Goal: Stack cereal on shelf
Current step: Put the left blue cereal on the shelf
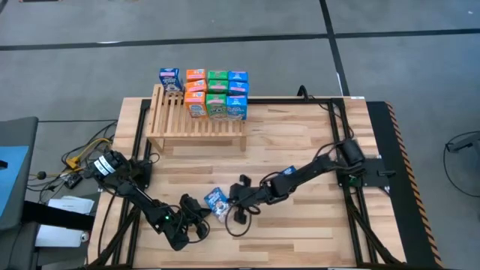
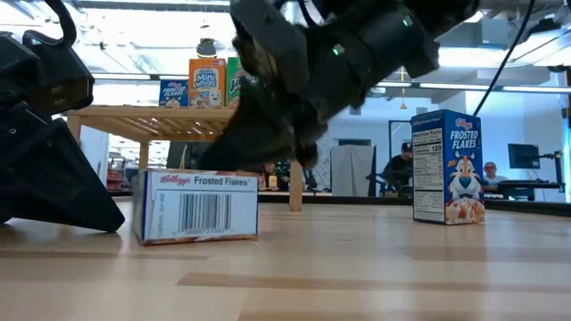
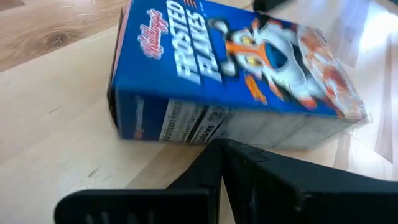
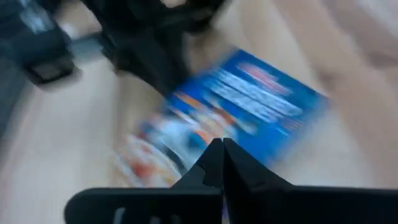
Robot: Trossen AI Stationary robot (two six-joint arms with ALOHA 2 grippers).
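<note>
A blue Frosted Flakes cereal box point(image 1: 217, 201) lies flat on its back on the plank table, near the near edge; the low view shows its barcode end point(image 2: 200, 207). My left gripper point(image 1: 199, 219) is shut just on its near-left side. My right gripper point(image 1: 235, 201) is shut at its right side. The light-wood slatted shelf point(image 1: 193, 120) stands at the far-left side. Several orange, green and blue boxes point(image 1: 216, 94) stand along its far part. Another blue box point(image 2: 448, 167) stands upright on the table. My left gripper's shut fingertips point(image 3: 219, 148) stand level at the lying box's long side panel point(image 3: 211, 127). Whether they touch it I cannot tell. My right gripper's shut fingertips point(image 4: 219, 148) point slanting down over the box's printed front point(image 4: 249, 99). Blur hides whether they touch.
Black frame rails point(image 1: 339, 127) run along the table's left and right sides. Cables and gear point(image 1: 75, 161) lie off the left edge. Bare planks point(image 1: 300, 232) stretch right of the lying box. People sit in the room beyond the table point(image 2: 397, 169).
</note>
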